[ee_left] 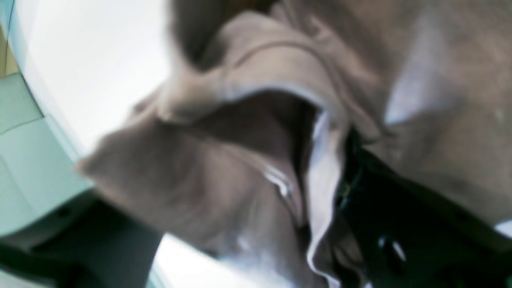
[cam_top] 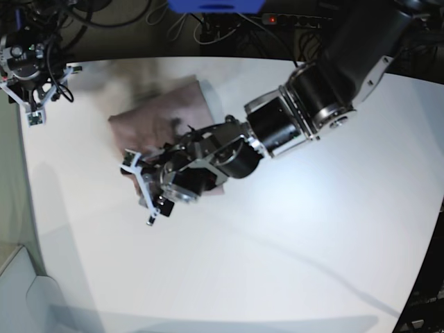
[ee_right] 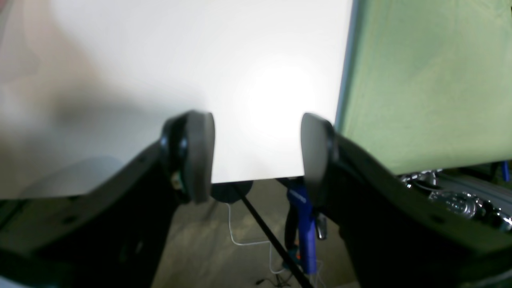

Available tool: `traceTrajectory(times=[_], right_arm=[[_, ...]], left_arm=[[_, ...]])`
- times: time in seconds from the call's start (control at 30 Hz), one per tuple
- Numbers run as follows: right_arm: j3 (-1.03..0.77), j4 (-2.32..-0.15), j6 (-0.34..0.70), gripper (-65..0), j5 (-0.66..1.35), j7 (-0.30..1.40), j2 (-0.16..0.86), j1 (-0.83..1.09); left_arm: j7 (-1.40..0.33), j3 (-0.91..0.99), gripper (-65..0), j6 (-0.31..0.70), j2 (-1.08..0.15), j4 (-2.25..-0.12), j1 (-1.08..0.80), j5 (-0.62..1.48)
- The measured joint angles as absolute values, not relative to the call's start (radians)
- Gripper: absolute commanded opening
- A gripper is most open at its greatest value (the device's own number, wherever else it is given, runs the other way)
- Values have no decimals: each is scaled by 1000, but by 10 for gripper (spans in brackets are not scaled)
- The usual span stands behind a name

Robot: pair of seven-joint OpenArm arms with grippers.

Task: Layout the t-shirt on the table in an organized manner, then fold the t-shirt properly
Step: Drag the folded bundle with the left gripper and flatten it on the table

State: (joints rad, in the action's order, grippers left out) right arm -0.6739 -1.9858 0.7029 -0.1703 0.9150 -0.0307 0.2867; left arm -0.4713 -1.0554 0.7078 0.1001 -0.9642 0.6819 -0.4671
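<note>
While the left end effector [cam_top: 154, 201] sits low over the shirt [cam_top: 163, 121], toward the tabletop's [cam_top: 291, 236] near right side, the job in hand looks like laying the garment out flat, and that is far from done. Its wrist view is blurred and filled with cloth [ee_left: 224, 160] draped right against the black finger, so I cannot tell whether the jaws stand apart or are clamped on a fold. To do this step well, I would take hold of one layer only, at a hem or shoulder seam, lift just enough to free it from the folds beneath, and draw it outward toward the open middle of the tabletop, where there is room to spread. Pulling a bunched handful would drag the whole heap along instead of opening it.

The right end effector [ee_right: 256, 156] is held off by the near right corner, well apart from the shirt, its two pads [ee_right: 200, 156] spread wide with nothing between them. It would serve best pinning or taking the opposite edge, so that the cloth is stretched between two points.

As for the shirt, it is a dusty mauve-pink, soft and limp, lying crumpled in an uneven patch with overlapping folds. A paler inner layer shows at one fold in the left wrist view. Sleeves and collar cannot be made out.
</note>
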Motion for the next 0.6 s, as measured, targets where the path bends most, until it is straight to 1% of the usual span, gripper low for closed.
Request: traceTrajectory(times=[0.1,0.23,0.33,0.6], right_arm=[[-674,-1986,703,-303,-170,915,-31,286],[-674,-1986,703,-303,-171,915,-31,287],[-674,-1986,703,-303,-170,915,-31,286],[-674,-1986,703,-303,-170,913,-31,281]], left_arm=[[-472,-1039,-279,708,101,-965,693,-467],[-472,-952,-212,708,104,-964,689,-467],[-476,-937,-169,708,107,-965,693,-468],[-476,-937,-163,708,105,-965,693,-467]])
